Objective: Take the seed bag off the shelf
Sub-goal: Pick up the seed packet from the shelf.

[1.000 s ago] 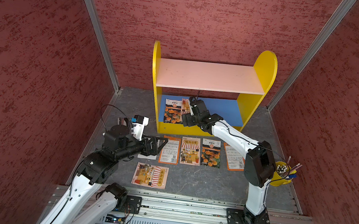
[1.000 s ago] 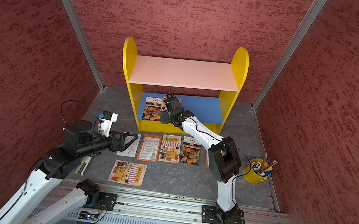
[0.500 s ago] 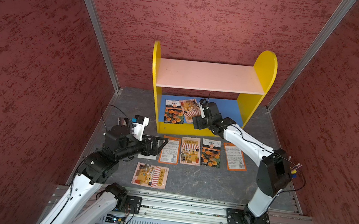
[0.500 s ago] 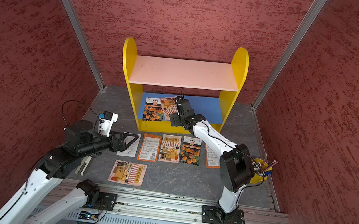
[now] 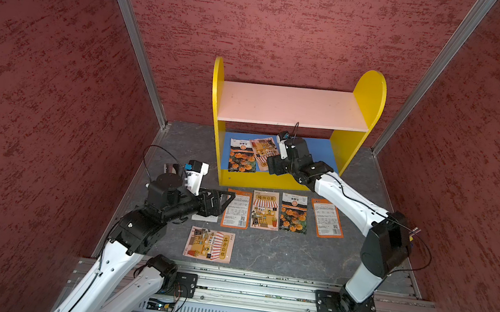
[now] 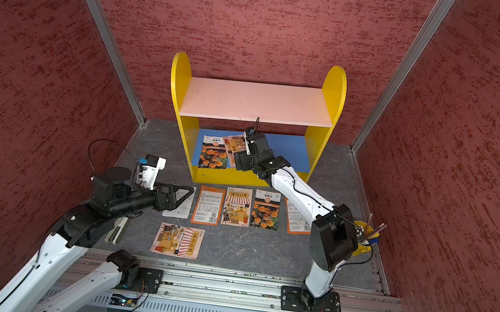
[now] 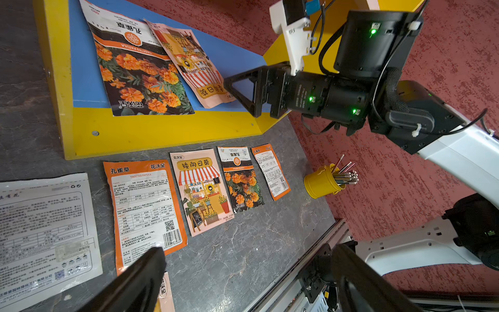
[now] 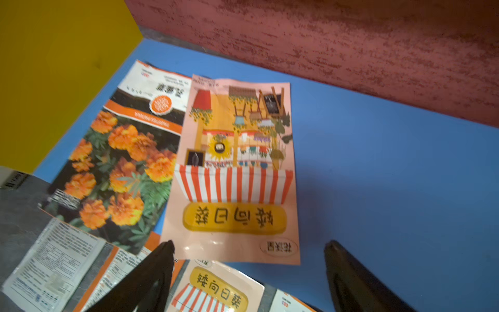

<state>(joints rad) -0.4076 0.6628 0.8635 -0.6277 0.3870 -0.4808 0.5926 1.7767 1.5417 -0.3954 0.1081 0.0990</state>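
In both top views the right arm's black claw overlaps the flat pink striped seed packet, so I cannot judge contact; the left claw half-covers a white printed packet.

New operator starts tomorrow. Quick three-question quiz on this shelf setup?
1. True or false: the pale pink upper board of the yellow-sided two-tier shelf holds a seed bag.
2. How many printed seed bags lie on its blue lower board?
3. The black right gripper is: A open, B shut on a bag?
Key: 1 false; 2 two, the orange marigold bag and the pink striped-awning bag; 3 A.
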